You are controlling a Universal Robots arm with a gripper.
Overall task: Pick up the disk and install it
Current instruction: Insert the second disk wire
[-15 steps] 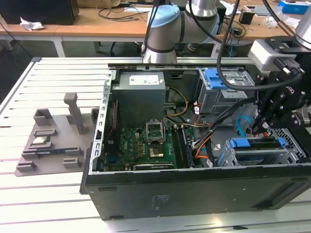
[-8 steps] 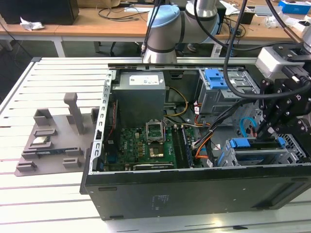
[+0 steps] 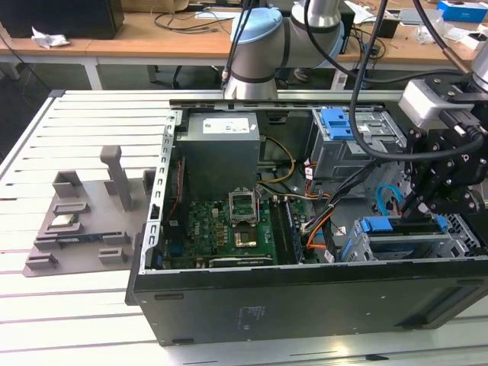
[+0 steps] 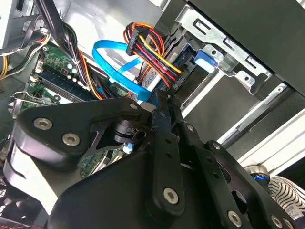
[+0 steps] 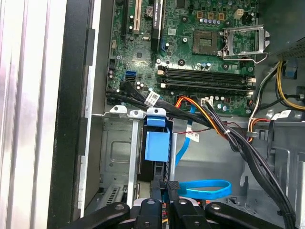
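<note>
Exterior view puts your gripper (image 3: pixel 436 200) at the right end of the open computer case (image 3: pixel 305 297), hanging over the drive cage (image 3: pixel 404 245). Its jaws look pinched nearly together, though you cannot tell whether they grip anything. Just below them the disk (image 3: pixel 393 231) sits on edge in the cage; in the first wrist view its blue bracket (image 5: pixel 157 143) lies just beyond the fingertips (image 5: pixel 172 187). Past it lies the green motherboard (image 5: pixel 200 43).
</note>
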